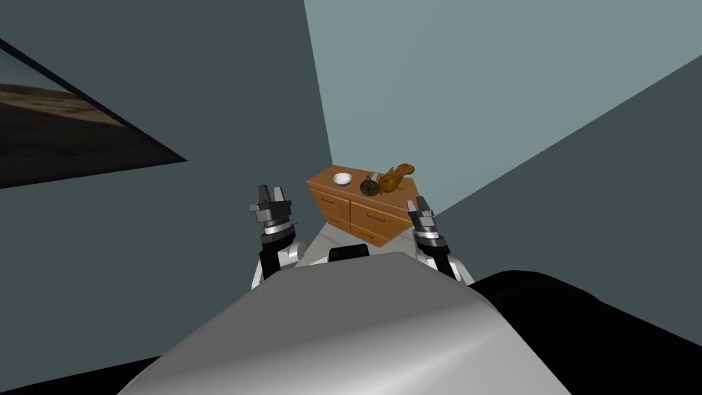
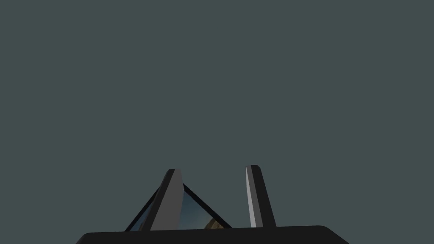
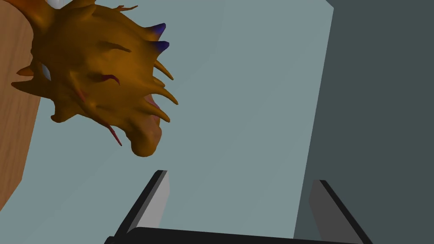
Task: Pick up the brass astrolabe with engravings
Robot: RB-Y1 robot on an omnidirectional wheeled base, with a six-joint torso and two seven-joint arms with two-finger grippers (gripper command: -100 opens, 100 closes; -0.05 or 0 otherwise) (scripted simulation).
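Observation:
A small dark round astrolabe (image 1: 369,186) lies on top of a wooden dresser (image 1: 356,214) in the head view, between a white bowl (image 1: 342,180) and an orange spiky figure (image 1: 395,178). My right gripper (image 1: 419,204) hovers open at the dresser's right front corner, short of the astrolabe. In the right wrist view the orange figure (image 3: 101,72) looms beyond the open right gripper (image 3: 239,190), on the dresser's top (image 3: 12,123). My left gripper (image 1: 271,194) is raised to the left of the dresser, open and empty, as the left wrist view (image 2: 214,184) also shows.
The dresser stands in a corner between a dark grey wall (image 1: 206,103) and a lighter blue-grey wall (image 1: 480,89). A framed picture (image 1: 62,130) hangs on the left wall. A black area (image 1: 603,329) lies at the lower right.

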